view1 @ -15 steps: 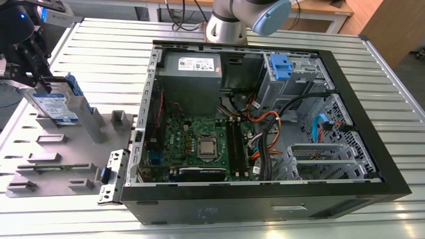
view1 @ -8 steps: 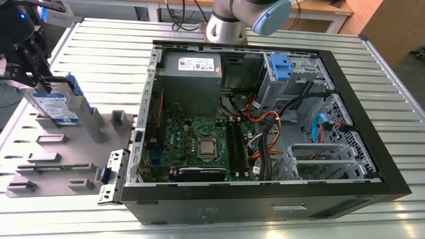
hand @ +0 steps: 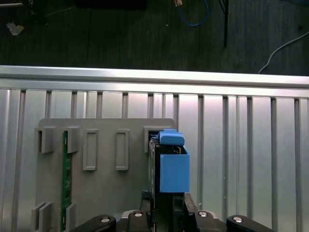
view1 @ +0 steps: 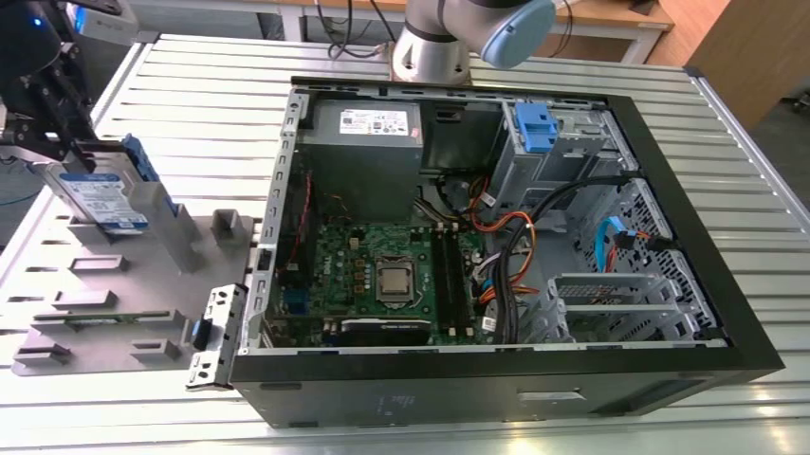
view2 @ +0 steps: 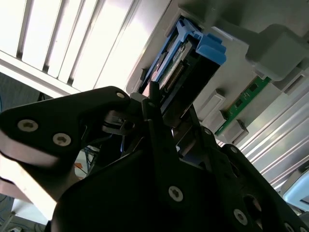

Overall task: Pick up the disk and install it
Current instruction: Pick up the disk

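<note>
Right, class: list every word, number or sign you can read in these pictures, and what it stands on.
None can be read.
Blue-and-white label on the disk: too small to read.
White sticker on the grey power box: too small to read.
Print on the green circuit board: too small to read.

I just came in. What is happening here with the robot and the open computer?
A robot arm is working on the disk. The disk stands on edge in a slot of the grey holder, which lies on the slatted table at the exterior view's left of the open computer case. The gripper is right at the disk, and the disk's blue carrier shows just ahead of it in both wrist views. The disk is not yet in the case.
</note>
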`<state>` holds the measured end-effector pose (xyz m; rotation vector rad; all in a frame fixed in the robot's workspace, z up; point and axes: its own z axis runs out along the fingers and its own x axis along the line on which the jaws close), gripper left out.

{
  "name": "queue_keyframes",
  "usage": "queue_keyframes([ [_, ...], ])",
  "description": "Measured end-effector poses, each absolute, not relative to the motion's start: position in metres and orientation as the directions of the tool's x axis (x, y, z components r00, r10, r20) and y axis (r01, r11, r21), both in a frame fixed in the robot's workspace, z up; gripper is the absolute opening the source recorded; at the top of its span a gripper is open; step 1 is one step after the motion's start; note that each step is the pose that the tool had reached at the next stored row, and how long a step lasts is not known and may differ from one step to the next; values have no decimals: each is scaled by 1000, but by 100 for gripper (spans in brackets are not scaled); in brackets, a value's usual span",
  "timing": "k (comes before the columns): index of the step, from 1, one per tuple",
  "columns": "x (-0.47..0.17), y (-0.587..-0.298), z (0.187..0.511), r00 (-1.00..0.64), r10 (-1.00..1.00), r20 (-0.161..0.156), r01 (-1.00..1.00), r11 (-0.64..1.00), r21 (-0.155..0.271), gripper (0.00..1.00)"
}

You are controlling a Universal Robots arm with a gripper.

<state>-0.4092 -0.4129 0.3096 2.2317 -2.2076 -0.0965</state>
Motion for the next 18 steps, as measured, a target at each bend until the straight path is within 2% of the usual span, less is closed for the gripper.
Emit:
queue_keyframes([
  [18, -409, -413, 323, 10, -999, -43, -999, -12, 44, 35],
])
